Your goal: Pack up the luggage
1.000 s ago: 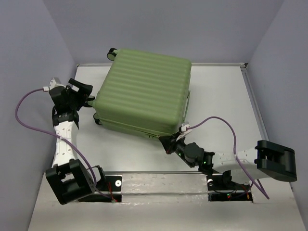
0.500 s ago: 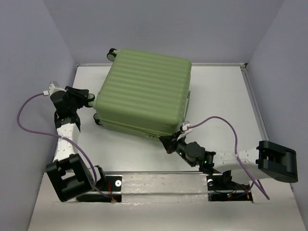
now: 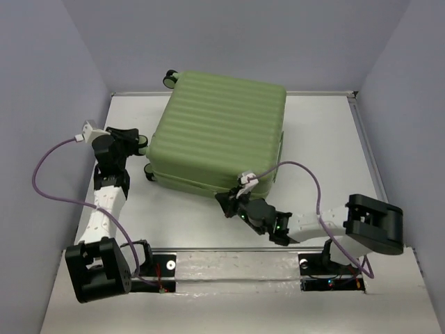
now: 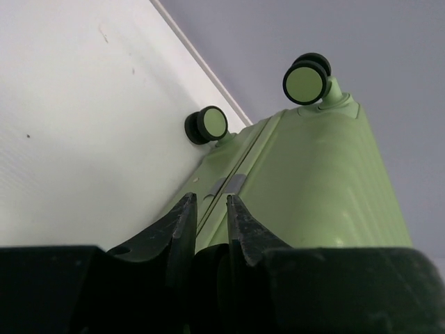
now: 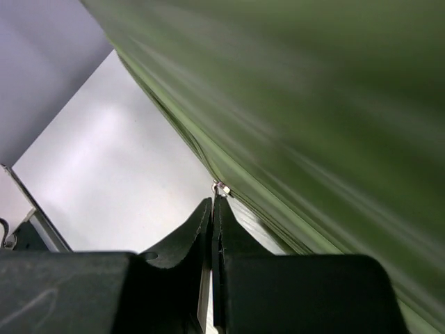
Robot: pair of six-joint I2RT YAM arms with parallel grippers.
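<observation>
The right gripper (image 5: 212,203) is apparently pinching the luggage's (image 3: 219,129) zipper pull (image 5: 221,188); the left gripper (image 4: 207,202) is sitting narrowly parted.

"What's different?"
"The luggage (image 3: 219,132) sits further right, turned a little. The left gripper (image 3: 137,142) is now close beside it."
"The right gripper (image 3: 226,204)?"
"Further left along the near edge."

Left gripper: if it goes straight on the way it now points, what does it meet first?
The luggage: the left gripper points at its wheel-end face, near the seam, very close; whether they touch is unclear.
</observation>
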